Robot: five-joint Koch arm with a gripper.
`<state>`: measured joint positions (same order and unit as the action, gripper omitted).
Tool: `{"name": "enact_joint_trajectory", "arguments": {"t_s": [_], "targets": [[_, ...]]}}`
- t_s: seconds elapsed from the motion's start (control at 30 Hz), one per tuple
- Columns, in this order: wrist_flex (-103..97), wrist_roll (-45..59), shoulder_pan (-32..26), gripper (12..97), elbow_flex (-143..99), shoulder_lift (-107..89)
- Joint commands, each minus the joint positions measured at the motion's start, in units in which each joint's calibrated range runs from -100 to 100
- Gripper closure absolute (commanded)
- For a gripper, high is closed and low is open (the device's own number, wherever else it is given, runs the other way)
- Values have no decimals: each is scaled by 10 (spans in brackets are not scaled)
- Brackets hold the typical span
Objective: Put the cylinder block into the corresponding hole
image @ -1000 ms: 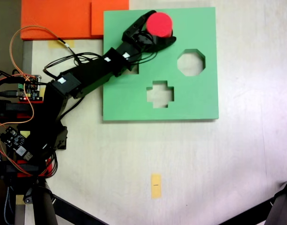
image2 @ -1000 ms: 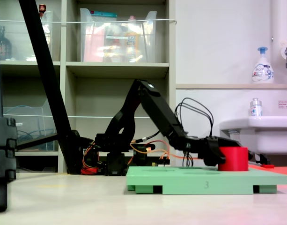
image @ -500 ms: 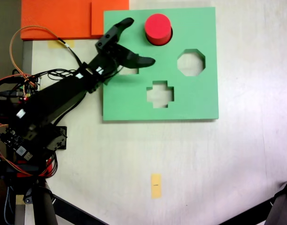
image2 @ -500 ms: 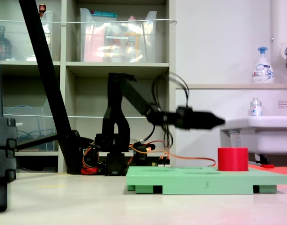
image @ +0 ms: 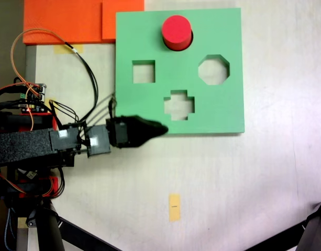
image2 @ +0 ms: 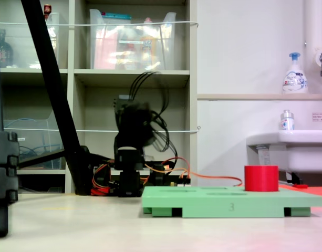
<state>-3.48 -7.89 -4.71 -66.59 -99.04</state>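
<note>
Red cylinder block, green foam board, seemingly black gripper.

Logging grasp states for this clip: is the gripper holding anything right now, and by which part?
Nothing is held. The gripper sits at the green foam board's near edge, apart from the cylinder block, which stands alone in the circular cutout.

Arm folded back, gripper held in the air.

Seen from above, the arm stretches level toward the right, and its gripper ends in a single dark pointed tip, the jaws lying one over the other. From the side, the arm is bunched upright over its base, blurred.
</note>
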Motion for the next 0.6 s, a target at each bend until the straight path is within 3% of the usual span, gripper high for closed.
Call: {"name": "enact_joint_trajectory", "arguments": {"t_s": [0.0, 0.23, 0.57], "targets": [[-12, 37, 28, 621, -55, -10], [-51, 49, 35, 620, -325, -10], [13, 46, 27, 604, -334, -10]]}}
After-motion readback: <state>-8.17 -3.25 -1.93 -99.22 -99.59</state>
